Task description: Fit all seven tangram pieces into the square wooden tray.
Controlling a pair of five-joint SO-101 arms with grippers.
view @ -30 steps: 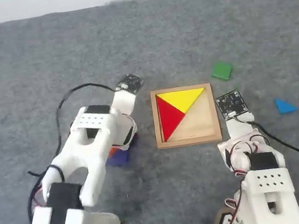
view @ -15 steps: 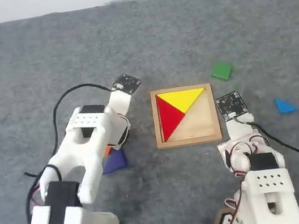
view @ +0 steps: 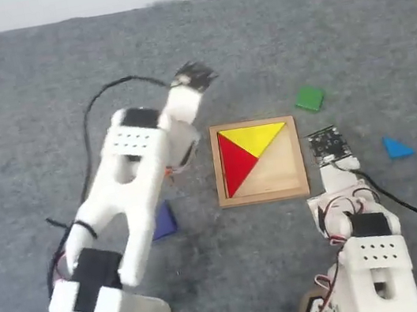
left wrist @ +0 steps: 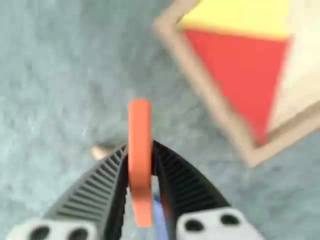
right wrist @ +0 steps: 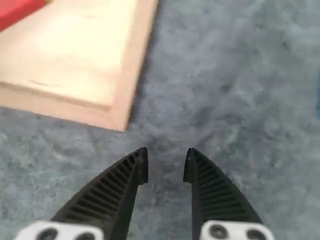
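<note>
Grey counter (view: 21,91). Wooden tray (view: 276,178) mid-counter, holding red triangle (view: 234,166) and yellow triangle (view: 255,137), edges touching. Left gripper (left wrist: 140,150) clamped on orange piece (left wrist: 139,122), just beside tray. Right gripper (right wrist: 165,152) narrowly parted, holding nothing, near tray corner. Green piece (view: 309,98), blue triangle (view: 397,147), purple piece (view: 163,221) loose on counter.

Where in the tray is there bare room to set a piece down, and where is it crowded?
In the tray, the near-right half is bare wood, bordered by the red triangle, the yellow triangle and the rim. Its far and left parts are filled by those two.
</note>
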